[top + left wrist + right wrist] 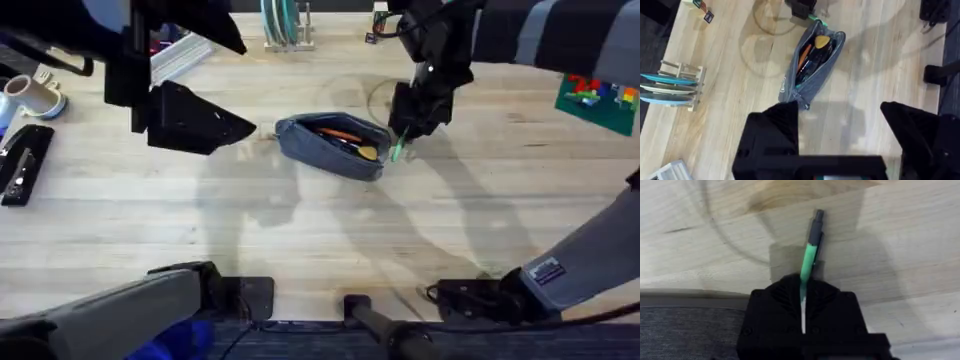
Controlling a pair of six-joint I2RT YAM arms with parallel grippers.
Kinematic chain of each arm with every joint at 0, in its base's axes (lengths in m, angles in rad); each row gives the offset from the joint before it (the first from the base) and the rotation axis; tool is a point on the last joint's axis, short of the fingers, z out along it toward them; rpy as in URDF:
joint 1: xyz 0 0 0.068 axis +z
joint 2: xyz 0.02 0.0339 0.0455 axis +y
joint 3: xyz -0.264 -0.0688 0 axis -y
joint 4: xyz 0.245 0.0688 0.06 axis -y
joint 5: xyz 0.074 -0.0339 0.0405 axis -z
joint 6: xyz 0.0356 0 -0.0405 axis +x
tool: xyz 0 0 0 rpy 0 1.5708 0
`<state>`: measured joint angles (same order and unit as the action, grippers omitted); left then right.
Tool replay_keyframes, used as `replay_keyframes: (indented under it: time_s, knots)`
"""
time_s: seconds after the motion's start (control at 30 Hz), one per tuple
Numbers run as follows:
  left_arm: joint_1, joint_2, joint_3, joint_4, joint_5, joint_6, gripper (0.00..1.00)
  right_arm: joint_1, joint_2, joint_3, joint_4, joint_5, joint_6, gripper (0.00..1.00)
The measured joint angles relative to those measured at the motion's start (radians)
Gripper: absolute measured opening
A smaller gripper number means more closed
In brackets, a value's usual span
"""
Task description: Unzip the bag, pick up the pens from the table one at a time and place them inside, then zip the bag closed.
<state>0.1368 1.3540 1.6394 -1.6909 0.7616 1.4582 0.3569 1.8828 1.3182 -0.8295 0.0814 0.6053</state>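
Bag (333,147) lies near mid bench (300,230), unzipped, top gaping; orange pen (343,135) inside w/ other dark bits. R gripper (400,150) sits just beside the bag's R end, jaws clamped on the green pen (810,255); pen lies about flat along the wood, dark tip clear of the black fingers (785,310), just outside the pouch rim. L gripper (235,128) hangs off the bag's L end, a bit apart, not touching; jaws apart, as L wrist view shows w/ the 2 black fingers (772,130) spread wide and the bag's near end between them, farther off.
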Motion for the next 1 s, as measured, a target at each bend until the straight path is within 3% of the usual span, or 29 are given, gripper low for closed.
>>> replay_keyframes:
  time_s: [0.5, 0.87, 1.0]
  knots:
    - [0.0, 0.0, 0.0, 0.0, 0.0, 0.0, 0.993, -0.006, -0.009, 0.003, -0.072, 0.0, -0.079, 0.031]
    - [0.0, 0.0, 0.0, 0.0, 0.0, 0.0, 0.993, -0.008, -0.174, 0.089, -0.171, -0.003, -0.241, 0.031]
    - [0.0, 0.0, 0.0, 0.0, 0.0, 0.0, 0.993, -0.008, -0.226, 0.131, -0.178, -0.059, -0.354, 0.031]
